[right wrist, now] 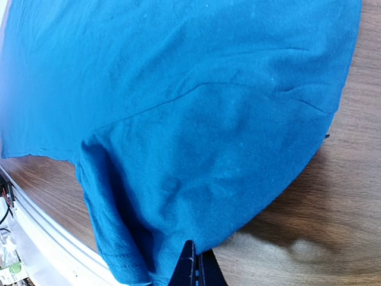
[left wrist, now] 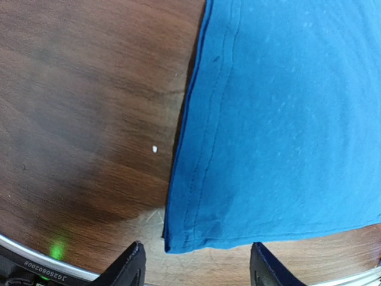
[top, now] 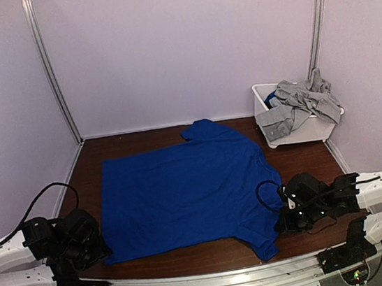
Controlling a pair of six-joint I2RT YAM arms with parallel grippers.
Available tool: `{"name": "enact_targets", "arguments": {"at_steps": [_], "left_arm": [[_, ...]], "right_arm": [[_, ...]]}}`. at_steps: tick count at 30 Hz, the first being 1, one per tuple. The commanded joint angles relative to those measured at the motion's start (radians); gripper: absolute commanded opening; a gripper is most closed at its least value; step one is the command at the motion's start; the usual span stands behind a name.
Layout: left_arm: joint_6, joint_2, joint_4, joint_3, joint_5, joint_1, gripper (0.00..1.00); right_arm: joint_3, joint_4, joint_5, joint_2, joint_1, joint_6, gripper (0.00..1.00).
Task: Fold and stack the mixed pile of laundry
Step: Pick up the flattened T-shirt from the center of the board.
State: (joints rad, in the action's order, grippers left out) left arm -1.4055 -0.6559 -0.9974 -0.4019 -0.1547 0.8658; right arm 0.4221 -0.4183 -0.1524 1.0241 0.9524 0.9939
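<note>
A royal-blue T-shirt (top: 183, 193) lies spread flat across the middle of a dark wood-grain tabletop (top: 306, 163), enclosed by pale lilac walls (top: 178, 46) and aluminium posts (top: 51, 70). Its hem faces the left edge and one sleeve reaches toward the near edge. At the far right corner, a white plastic bin (top: 295, 133) holds light-grey garments (top: 301, 100) that spill over its rim. Near the near left corner, the left gripper (left wrist: 196, 262) hovers with its jaws partly apart on either side of the shirt's hem corner, gripping nothing. Toward the near right corner, the right gripper (right wrist: 193, 268) has its jaws pressed fully together on the edge of the near sleeve, and the cloth there rises slightly off the wood.
</note>
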Motion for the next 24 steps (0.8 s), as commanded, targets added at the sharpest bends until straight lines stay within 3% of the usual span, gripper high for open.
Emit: {"name": "enact_targets", "arguments": {"at_steps": [1, 6, 17, 24], "left_arm": [[-0.011, -0.025, -0.009, 0.015, 0.022, 0.004, 0.54], [-0.023, -0.006, -0.005, 0.038, 0.046, 0.005, 0.42], [-0.051, 0.002, 0.038, 0.093, 0.058, 0.005, 0.32], [-0.095, 0.114, -0.063, 0.055, -0.001, 0.005, 0.00]], "right_arm": [[0.029, -0.036, 0.047, -0.027, -0.007, -0.016, 0.00], [0.053, -0.059, 0.059, -0.035, -0.007, -0.028, 0.00], [0.088, -0.103, 0.083, -0.073, -0.007, -0.040, 0.00], [0.105, -0.148, 0.100, -0.140, -0.009, -0.047, 0.00]]}}
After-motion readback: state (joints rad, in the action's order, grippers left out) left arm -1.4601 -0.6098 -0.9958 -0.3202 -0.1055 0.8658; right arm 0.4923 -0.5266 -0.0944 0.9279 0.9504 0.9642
